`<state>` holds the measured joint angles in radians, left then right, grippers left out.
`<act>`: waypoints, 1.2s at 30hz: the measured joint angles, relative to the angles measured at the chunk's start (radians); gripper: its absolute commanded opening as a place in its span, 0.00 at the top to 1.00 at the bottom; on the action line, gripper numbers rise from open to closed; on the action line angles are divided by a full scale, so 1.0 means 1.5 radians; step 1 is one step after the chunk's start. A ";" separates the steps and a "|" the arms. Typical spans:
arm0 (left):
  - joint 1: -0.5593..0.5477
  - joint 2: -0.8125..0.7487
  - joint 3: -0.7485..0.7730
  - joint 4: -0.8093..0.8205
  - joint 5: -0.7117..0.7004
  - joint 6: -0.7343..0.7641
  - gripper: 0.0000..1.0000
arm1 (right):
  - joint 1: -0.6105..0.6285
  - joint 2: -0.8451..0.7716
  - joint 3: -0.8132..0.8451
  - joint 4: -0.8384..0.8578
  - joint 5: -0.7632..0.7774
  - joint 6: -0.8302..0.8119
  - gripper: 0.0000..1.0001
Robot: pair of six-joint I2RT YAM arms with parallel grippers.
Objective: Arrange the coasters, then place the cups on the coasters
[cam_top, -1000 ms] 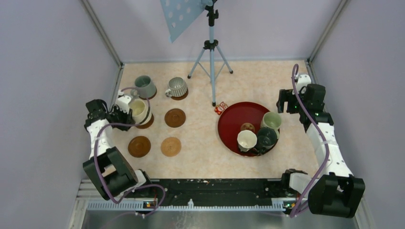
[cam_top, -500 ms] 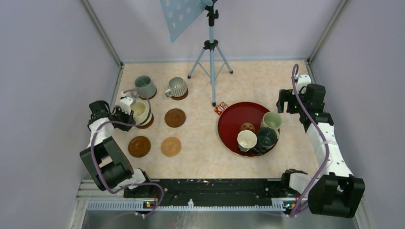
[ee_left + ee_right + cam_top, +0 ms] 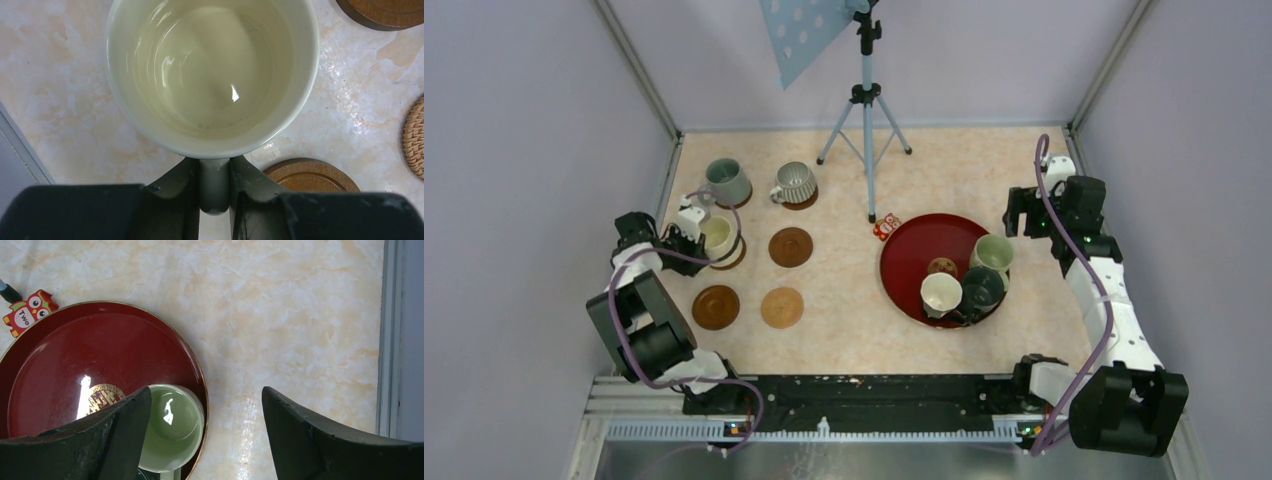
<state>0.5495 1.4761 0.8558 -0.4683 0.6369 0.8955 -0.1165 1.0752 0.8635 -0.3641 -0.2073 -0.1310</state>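
My left gripper (image 3: 215, 172) is shut on the handle of the cream cup (image 3: 212, 75), which stands upright. In the top view this cup (image 3: 717, 237) overlaps a dark coaster (image 3: 729, 258). That coaster (image 3: 310, 175) peeks out beside the cup's base, and whether the cup rests on it I cannot tell. A grey-green cup (image 3: 727, 181) and a ribbed grey cup (image 3: 796, 182) each sit on a coaster. Three coasters lie bare (image 3: 790, 246) (image 3: 716, 307) (image 3: 782, 307). My right gripper (image 3: 206, 435) hangs open over the edge of the red tray (image 3: 100, 355), beside the pale green cup (image 3: 172, 425).
The red tray (image 3: 914, 250) also holds a white cup (image 3: 941, 293) and a dark teal cup (image 3: 982, 287). A tripod (image 3: 865, 110) stands at the back middle, with an owl tag (image 3: 886, 227) by the tray's rim. The left wall is close to my left arm.
My left arm's elbow has swung left and back, and the cream cup has sunk a little over its coaster. The right arm has not moved.
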 measured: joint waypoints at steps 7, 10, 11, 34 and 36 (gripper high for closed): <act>0.000 0.011 0.000 0.016 0.006 0.008 0.93 | 0.000 0.000 0.000 0.000 0.000 -0.001 0.20; 0.000 0.017 0.003 0.019 0.010 0.014 0.82 | 0.000 0.000 0.000 0.000 0.000 -0.003 0.20; 0.000 0.019 0.005 0.019 0.011 0.014 0.79 | 0.000 0.000 0.000 0.000 0.000 -0.003 0.20; 0.017 0.005 0.077 -0.081 0.007 0.049 0.01 | 0.000 0.000 0.000 0.000 -0.003 -0.005 0.20; 0.017 -0.011 0.092 -0.103 0.007 0.049 0.01 | 0.000 0.000 0.000 0.000 -0.005 -0.005 0.20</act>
<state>0.5743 1.4593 0.9943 -0.6228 0.6479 0.9688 -0.1165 1.0752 0.8635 -0.3641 -0.2142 -0.1383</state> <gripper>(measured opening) 0.984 0.799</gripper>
